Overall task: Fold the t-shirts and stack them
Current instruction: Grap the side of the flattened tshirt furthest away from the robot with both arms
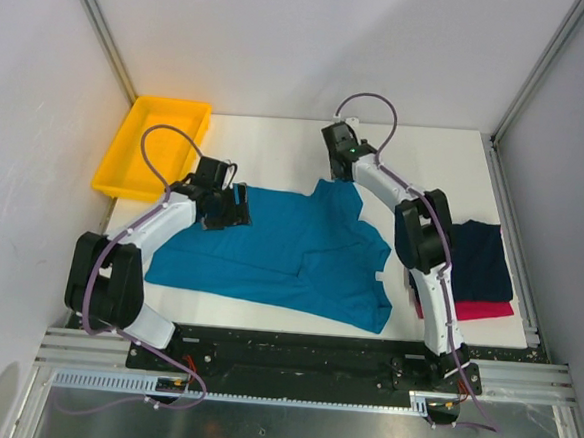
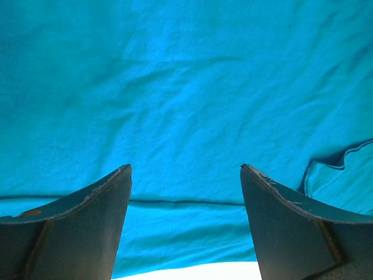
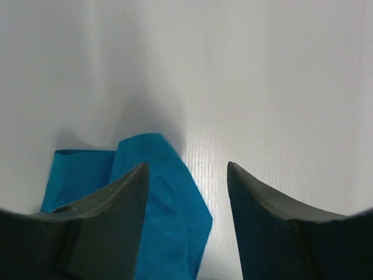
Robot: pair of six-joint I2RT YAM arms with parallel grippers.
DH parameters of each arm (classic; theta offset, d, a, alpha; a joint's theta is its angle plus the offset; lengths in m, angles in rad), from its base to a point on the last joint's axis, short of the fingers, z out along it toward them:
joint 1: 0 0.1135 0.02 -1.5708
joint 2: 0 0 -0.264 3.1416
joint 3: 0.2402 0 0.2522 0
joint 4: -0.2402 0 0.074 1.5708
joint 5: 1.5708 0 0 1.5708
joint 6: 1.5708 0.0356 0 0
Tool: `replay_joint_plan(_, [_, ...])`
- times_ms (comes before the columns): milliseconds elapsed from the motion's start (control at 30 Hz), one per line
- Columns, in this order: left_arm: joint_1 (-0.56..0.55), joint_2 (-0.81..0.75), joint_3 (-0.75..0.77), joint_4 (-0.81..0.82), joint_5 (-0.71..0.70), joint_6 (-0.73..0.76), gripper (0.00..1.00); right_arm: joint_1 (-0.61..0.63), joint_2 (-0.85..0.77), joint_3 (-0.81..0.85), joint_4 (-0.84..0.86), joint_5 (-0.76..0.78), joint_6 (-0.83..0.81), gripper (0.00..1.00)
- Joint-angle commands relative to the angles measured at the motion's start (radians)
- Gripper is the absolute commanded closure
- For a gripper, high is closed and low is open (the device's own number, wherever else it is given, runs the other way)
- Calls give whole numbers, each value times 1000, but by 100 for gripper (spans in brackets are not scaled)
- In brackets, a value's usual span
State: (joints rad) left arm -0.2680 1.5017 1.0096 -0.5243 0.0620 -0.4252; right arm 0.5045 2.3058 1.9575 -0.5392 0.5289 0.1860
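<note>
Folding looks two-thirds done: dark navy cloth t-shirt stacked on red-pink one at four o'clock; central teal-blue cloth t-shirt only partly folded; both arms' jaws released.

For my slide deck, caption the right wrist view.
Open right gripper over white table, teal t-shirt corner lying beneath.

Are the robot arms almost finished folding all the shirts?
Nearly. Done: the navy shirt lies folded on the red-pink shirt at the right. In hand: the teal shirt lies spread out in the middle, only partly folded, with both sets of jaws open over it. Left: finish folding it and put it on the stack.
</note>
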Motion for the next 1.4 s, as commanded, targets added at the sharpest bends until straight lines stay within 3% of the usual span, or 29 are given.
replay_joint_plan(0, [5, 3, -8, 24, 25, 18, 20, -57, -76, 62, -70, -41, 26, 37])
replay_joint_plan(100, [5, 4, -11, 23, 31, 15, 20, -95, -182, -7, -113, -167, 137, 41])
replay_joint_plan(333, [6, -1, -8, 23, 51, 0, 20, -115, -462, -423, -44, -346, 359, 70])
replay_joint_plan(467, [6, 6, -1, 23, 55, -4, 20, -125, -475, -534, -20, -374, 405, 87])
replay_joint_plan(633, [7, 13, 2, 23, 51, -4, 20, -125, -449, -605, -4, -399, 447, 99])
replay_joint_plan(1000, [14, 19, 1, 24, 52, 1, 20, -129, -361, -661, 42, -352, 484, 99])
replay_joint_plan(1367, [21, 15, -8, 24, 48, 0, 20, -188, -353, -659, 16, -173, 486, 81])
